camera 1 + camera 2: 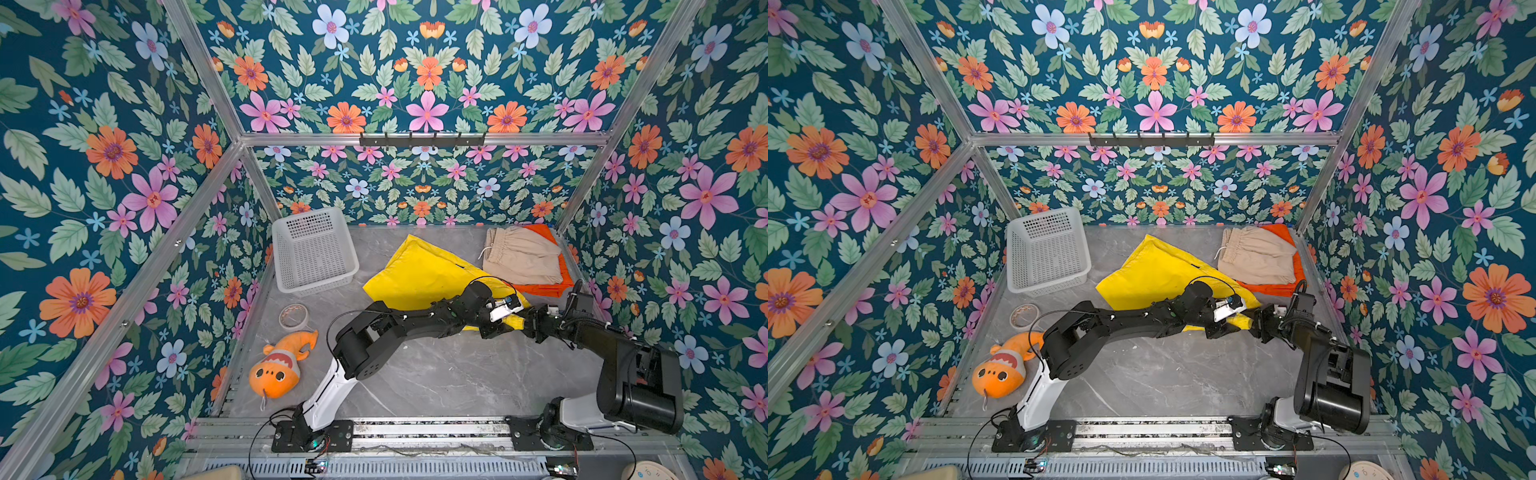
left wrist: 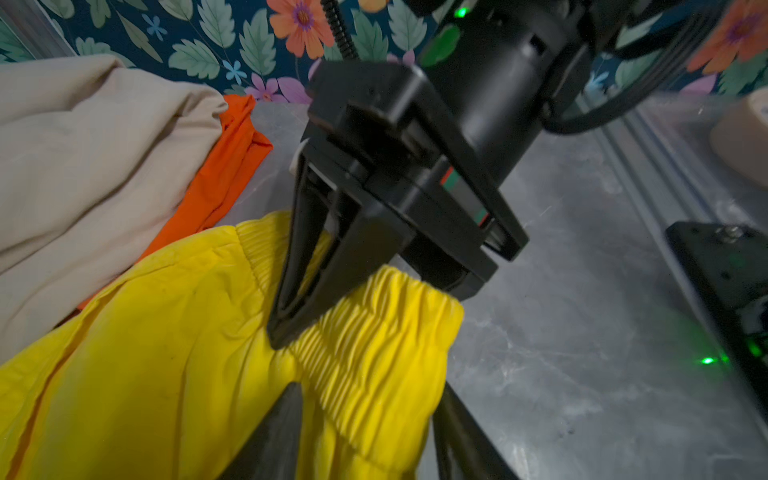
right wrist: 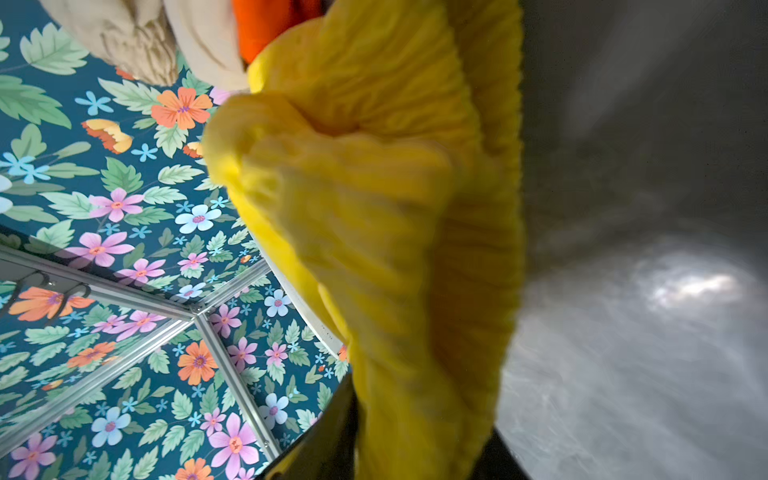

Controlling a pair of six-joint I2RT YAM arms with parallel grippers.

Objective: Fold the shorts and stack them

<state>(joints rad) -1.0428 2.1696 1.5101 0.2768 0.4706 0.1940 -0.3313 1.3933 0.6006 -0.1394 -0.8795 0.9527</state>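
The yellow shorts (image 1: 419, 274) lie spread mid-table, their elastic waistband toward the front right. My right gripper (image 1: 527, 322) is shut on that waistband; in the left wrist view its black fingers (image 2: 291, 291) pinch the ribbed edge, and the right wrist view shows yellow cloth (image 3: 374, 208) bunched between them. My left gripper (image 1: 508, 326) reaches across right beside it. It is open, jaws apart, with the waistband (image 2: 374, 332) lying loose between them. At the back right the beige shorts (image 1: 519, 257) rest on the orange shorts (image 1: 540, 289).
A white perforated basket (image 1: 313, 249) stands at the back left. A tape roll (image 1: 294, 316) and an orange plush fish (image 1: 278, 365) lie along the left edge. The grey marbled table (image 1: 436, 374) shows bare in front. A hook rail (image 1: 422, 139) hangs on the back wall.
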